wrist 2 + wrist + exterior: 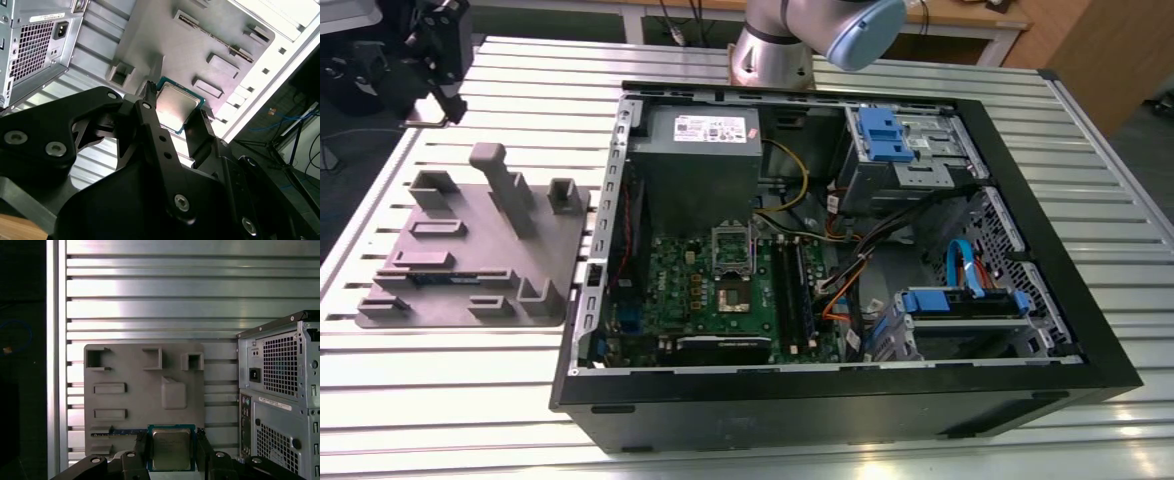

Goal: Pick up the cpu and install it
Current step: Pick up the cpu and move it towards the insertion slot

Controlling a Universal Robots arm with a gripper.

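My gripper is shut most of the way on the cpu. I have the little square chip pinched between my two black fingers. They press on two sides across from each other. I think that is so nothing rubs the shiny top or the part under it. In both wrist views the shiny top faces the cameras, and the chip sits straight in my hold, not crooked.

I judge that the chip is up in the air, clear of the gray tray, so the picking up is done. The tray has small pockets and blocks on it, most likely so each part sits in its own place and is easy to grab. A long blue-green memory stick lies in one slot near the chip.

The tray rests on the metal table, on the exterior view's left. Just beside it, on that view's right, is the open computer case. It lies on its side, so its green board faces up. The square socket in the middle of the board looks bare. The chip is well apart from it and not put in yet.
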